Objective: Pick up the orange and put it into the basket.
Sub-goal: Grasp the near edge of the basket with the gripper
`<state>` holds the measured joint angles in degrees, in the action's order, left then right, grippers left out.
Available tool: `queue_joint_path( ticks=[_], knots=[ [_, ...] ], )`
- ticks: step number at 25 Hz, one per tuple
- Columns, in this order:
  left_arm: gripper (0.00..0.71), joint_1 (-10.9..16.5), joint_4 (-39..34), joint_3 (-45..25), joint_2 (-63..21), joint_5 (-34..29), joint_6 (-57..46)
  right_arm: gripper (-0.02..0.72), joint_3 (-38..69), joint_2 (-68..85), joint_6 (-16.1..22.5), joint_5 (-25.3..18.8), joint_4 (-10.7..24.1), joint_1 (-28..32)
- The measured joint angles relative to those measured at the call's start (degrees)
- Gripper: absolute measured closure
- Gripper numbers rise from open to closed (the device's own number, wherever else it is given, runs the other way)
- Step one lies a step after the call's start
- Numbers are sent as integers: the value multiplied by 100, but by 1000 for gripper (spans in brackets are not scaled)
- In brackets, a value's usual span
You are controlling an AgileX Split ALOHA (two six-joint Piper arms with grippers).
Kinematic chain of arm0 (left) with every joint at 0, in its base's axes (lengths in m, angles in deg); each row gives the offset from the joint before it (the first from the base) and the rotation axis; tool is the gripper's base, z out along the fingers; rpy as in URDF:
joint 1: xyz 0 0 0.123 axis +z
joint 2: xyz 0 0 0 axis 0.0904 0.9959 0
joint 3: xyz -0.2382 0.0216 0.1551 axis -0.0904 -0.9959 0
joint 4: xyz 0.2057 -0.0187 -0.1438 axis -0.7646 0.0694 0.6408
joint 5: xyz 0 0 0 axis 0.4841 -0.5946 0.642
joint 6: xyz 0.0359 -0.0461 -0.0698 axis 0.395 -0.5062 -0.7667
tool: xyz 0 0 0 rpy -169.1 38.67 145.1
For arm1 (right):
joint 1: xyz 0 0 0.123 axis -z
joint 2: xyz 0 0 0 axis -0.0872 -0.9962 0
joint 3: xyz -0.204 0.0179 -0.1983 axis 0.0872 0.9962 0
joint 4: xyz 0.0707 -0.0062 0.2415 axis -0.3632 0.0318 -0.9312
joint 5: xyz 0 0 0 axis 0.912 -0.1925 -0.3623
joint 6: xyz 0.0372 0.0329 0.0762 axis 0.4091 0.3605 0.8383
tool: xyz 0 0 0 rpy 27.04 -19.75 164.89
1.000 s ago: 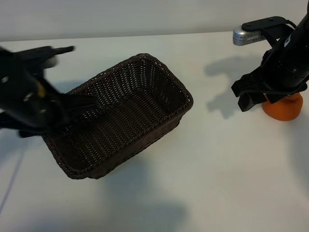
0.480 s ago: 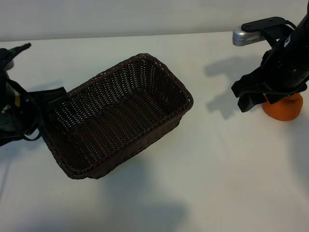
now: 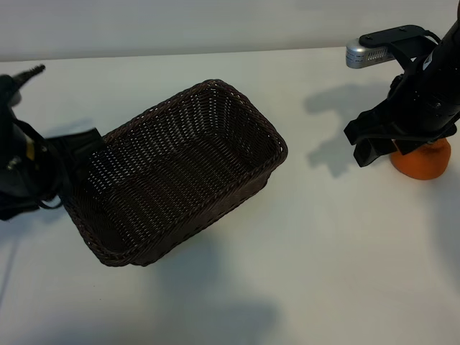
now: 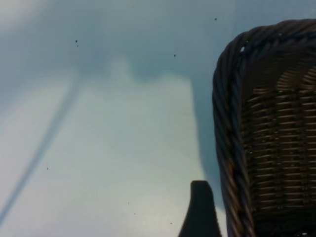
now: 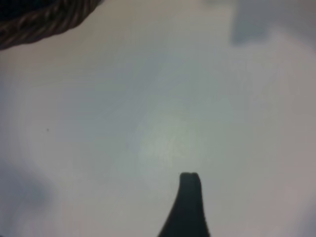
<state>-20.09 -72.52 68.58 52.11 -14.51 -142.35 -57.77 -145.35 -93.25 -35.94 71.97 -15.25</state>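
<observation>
My right gripper (image 3: pixel 374 147) hangs by the desk's (image 3: pixel 323 251) right edge, jaws spread wide, pinching nothing, just beside the orange (image 3: pixel 424 162), which sits on the desk partly hidden behind my arm. My left gripper (image 3: pixel 75 147) is at the left edge, jaws also spread wide and empty, above the rim of the basket (image 3: pixel 180 169) at its left end; contact unclear. Basket sits mid-desk, nothing in it.

Woven wicker basket (image 3: pixel 180 165), matt table (image 3: pixel 323 244).
</observation>
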Motion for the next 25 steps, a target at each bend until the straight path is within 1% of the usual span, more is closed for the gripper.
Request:
queue_joint_path(
  ticks=[5, 10, 14, 18, 25],
  knots=[
    [145, 0, 132, -339, 296, 467, -123, 108, 0, 0, -10, 0, 0, 0],
    [145, 0, 274, -370, 589, 796, -137, 108, 0, 0, -17, 0, -7, 0],
    [145, 6, 291, -370, 794, 914, -141, 108, 0, 0, -17, 0, -12, 0],
    [145, 241, 441, -382, 963, 1075, -73, 108, 0, 0, -17, 0, -12, 0],
    [145, 625, 807, -439, 1035, 1433, 404, 108, 0, 0, -17, 5, -16, 0]
  ],
)
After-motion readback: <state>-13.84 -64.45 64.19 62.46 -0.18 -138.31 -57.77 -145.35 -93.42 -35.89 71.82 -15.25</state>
